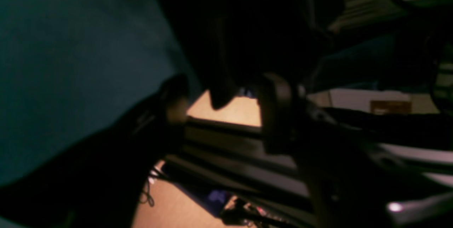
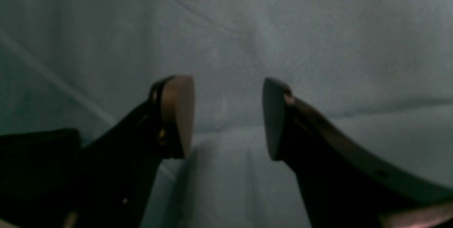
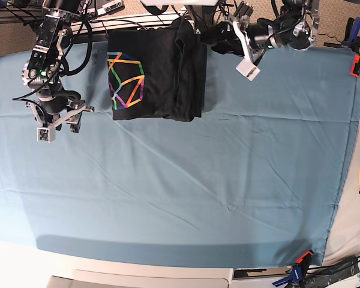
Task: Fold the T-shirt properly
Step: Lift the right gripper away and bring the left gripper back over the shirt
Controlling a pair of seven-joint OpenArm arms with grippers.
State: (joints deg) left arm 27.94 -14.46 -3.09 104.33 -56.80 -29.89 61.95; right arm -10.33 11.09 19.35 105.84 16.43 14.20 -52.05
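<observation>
Folded black cotton T-shirt forms a rectangle; both pincers gape, released.

One shirt, one cloth, two arms

A single folded black T-shirt lies on one teal cloth covering the surface; two robot arms each carry one tool, left and right; two orange clamps grip the cloth's edges.

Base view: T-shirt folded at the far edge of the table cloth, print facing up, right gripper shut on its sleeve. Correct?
Not quite. The right gripper holds nothing: the right wrist view shows its jaws apart over bare table cloth. The rest stands: in the base view the T-shirt lies folded at the far edge, print up.
</observation>
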